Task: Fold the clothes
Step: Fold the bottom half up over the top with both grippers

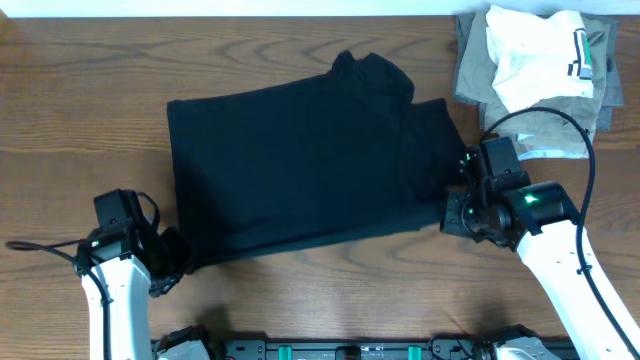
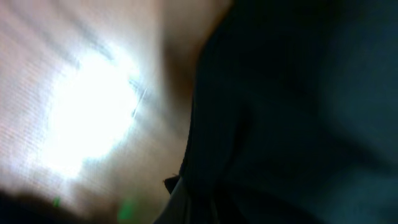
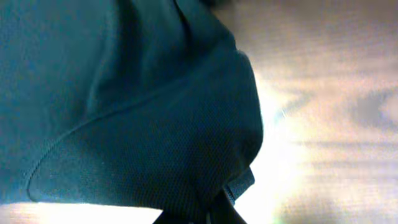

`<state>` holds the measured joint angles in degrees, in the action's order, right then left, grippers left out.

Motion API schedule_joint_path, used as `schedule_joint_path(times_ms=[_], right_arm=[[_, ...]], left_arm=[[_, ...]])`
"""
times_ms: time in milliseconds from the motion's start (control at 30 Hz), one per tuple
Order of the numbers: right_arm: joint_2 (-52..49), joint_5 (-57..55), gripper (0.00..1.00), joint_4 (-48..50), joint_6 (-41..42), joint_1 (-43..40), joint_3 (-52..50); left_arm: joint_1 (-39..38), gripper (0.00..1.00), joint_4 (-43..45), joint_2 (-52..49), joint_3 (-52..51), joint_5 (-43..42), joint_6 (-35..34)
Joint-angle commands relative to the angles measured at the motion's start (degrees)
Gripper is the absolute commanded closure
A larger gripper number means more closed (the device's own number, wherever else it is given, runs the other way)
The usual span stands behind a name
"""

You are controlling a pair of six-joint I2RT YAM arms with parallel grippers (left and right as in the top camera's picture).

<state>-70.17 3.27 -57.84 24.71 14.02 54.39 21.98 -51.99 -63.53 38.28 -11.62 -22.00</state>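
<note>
**A:** Where is the black garment [image 1: 300, 170]?

**B:** Spread flat mid-bench [image 1: 80, 120], its collar end bunched on the far side. Brown wood grain shows all around it.

**A:** And the jaws?

**B:** The left arm [image 1: 110, 290] has its jaws clamped on the near left corner. The right arm [image 1: 560, 240] has its jaws pinching the right edge. Both arms run off the near edge of the overhead view.

**A:** Do the wrist cameras help?

**B:** Hardly, they are blurred. On the left, dark cloth [image 2: 298, 112] sits beside glare on the wood. On the right, cloth [image 3: 124, 112] gathers to a pinch at the lower edge, and the fingers are hard to make out.

**A:** Anything else?

**B:** A pile of folded clothes [image 1: 540, 70] at the far right, with a white one on top.
</note>
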Motion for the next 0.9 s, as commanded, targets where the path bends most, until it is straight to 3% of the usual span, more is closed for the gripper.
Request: schedule_joint_path(times_ms=[0, 433, 867], right_arm=[[-1.51, -0.07, 0.99, 2.82, -2.16, -0.98, 1.31], [-12.94, -0.28, 0.99, 16.46, -4.28, -1.05, 1.33], [-13.84, -2.38, 0.99, 24.74, -6.14, -4.04, 1.38]], left_arm=[[0.35, 0.94, 3.26, 0.2, 1.07, 1.62, 0.98], [0.35, 0.94, 20.33, -6.99, 1.07, 1.6, 0.94], [-2.32, 0.94, 34.62, -15.43, 1.09, 1.55, 0.72]])
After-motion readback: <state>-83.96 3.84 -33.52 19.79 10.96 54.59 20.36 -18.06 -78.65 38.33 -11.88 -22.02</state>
